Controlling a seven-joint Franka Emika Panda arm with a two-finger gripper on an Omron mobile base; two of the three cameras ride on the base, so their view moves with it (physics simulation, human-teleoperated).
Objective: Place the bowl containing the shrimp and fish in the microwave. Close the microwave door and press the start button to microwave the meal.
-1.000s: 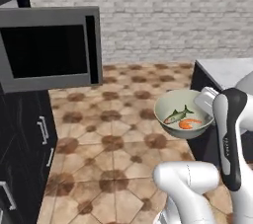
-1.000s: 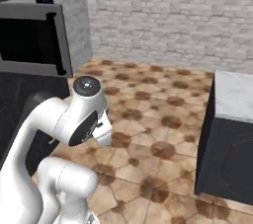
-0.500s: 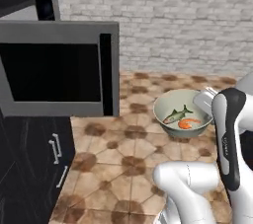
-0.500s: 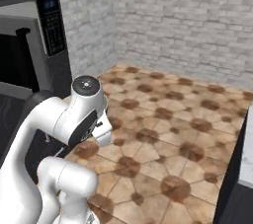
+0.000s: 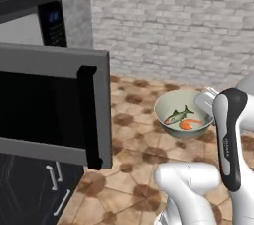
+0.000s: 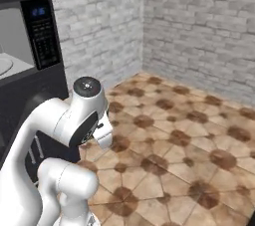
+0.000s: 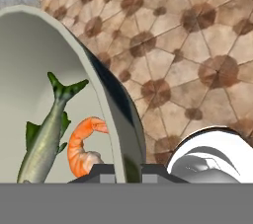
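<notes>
Your gripper [image 7: 128, 171] is clamped on the rim of the bowl [image 5: 182, 113]: in the hand view one dark fingertip sits inside the wall and the other outside it, with the wall pinched between them. In the left base view you see the bowl carried in the air above the tiled floor [image 5: 134, 164], to the right of the microwave door [image 5: 52, 105] and clearly apart from it. The fish [image 5: 178, 115] and the shrimp [image 5: 190, 124] lie in the bottom of the bowl, side by side and touching or nearly so. The hand view shows them close up, fish [image 7: 44, 136] with its tail fin pointing up the frame, shrimp [image 7: 84, 146] curled just beside it against the cream inside of the bowl [image 7: 106, 104].

The microwave door stands swung wide open toward you, black window facing the camera, black bar handle [image 5: 90, 117] on its right edge. Behind it you see the microwave [image 5: 30, 28] with its light grey cavity and dark control strip [image 5: 53, 25]. In the right base view the control strip [image 6: 42, 33] is lit with a blue display at the top, and a sliver of the white turntable [image 6: 5, 64] shows at the left edge. Dark cabinets with bar handles [image 5: 54, 189] sit under the microwave. A grey brick wall [image 5: 173, 21] backs the scene.
</notes>
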